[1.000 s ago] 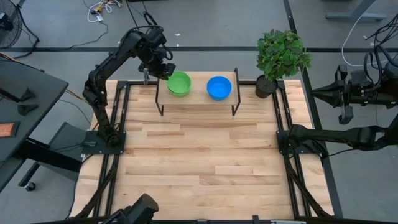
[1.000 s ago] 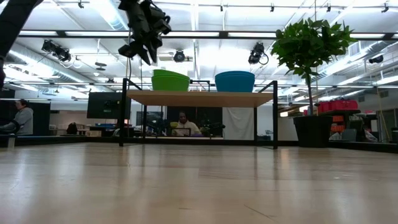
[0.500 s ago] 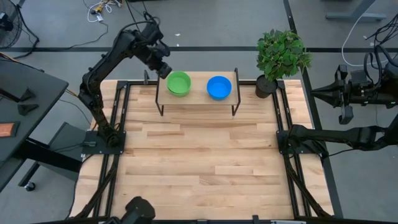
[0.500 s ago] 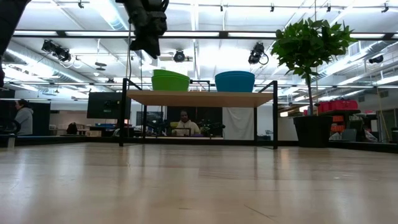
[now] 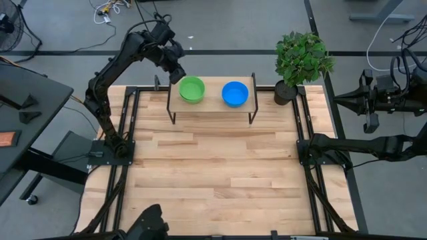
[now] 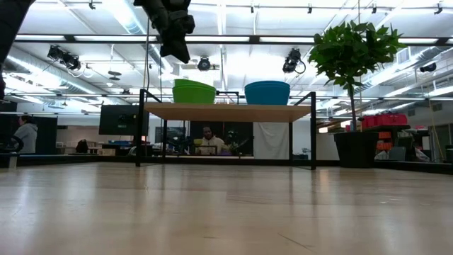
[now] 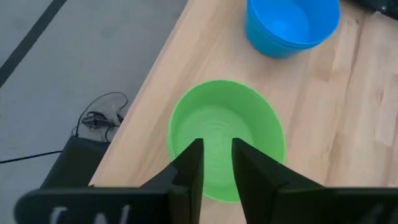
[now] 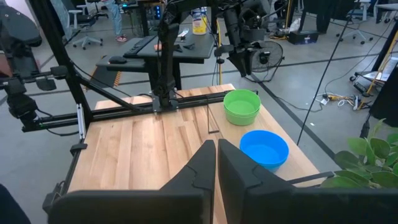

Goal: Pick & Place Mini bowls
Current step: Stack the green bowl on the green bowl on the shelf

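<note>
Green mini bowls (image 5: pixel 192 89), which look nested, stand by their base on a small raised wooden shelf (image 5: pixel 212 101) at the table's far edge. A blue mini bowl (image 5: pixel 235 93) stands just to their right. My left gripper (image 7: pixel 216 148) hovers above the green bowls' far-left rim (image 6: pixel 177 81), pointing steeply down. It is open by a narrow gap with nothing between its fingers. My right gripper (image 8: pixel 216 148) is shut and empty, and waits off the table's far right side (image 5: pixel 337 100).
A potted green plant (image 5: pixel 303 57) stands at the far right corner, beside the shelf. The shelf stands on thin black legs (image 6: pixel 313 131). Bare wooden tabletop (image 5: pixel 213 167) stretches from the shelf to the near edge. People sit in the room beyond (image 6: pixel 207 142).
My left gripper has risen a little above the green bowls' left rim and rolled about its own pointing line. The bowls have stayed where they were on the shelf.
</note>
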Controlling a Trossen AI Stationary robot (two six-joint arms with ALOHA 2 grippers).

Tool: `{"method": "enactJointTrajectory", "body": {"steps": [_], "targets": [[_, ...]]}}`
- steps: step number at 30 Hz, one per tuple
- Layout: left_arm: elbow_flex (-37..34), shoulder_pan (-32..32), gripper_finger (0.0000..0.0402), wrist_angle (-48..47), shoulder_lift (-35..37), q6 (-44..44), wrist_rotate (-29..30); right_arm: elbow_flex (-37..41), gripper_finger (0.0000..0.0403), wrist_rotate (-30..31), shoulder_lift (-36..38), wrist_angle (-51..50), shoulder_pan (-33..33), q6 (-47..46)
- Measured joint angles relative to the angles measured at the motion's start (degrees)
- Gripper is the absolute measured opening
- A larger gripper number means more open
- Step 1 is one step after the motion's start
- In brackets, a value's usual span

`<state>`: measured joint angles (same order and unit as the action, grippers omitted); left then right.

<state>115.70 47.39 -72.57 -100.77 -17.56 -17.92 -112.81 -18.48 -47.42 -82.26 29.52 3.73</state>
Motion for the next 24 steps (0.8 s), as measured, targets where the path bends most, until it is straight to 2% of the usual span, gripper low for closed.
{"method": "enactJointTrajectory", "body": {"steps": [9,24], "targets": [[0.0,2.0,0.0008,0.0,0.0,-0.2,0.1,0.0,0.0023,0.0,0.0,0.0,0.0,0.0],[0.0,-0.8,0.0002,3.8,0.0,5.0,3.8,0.0,0.0023,0.0,0.0,0.0,0.0,0.0]]}}
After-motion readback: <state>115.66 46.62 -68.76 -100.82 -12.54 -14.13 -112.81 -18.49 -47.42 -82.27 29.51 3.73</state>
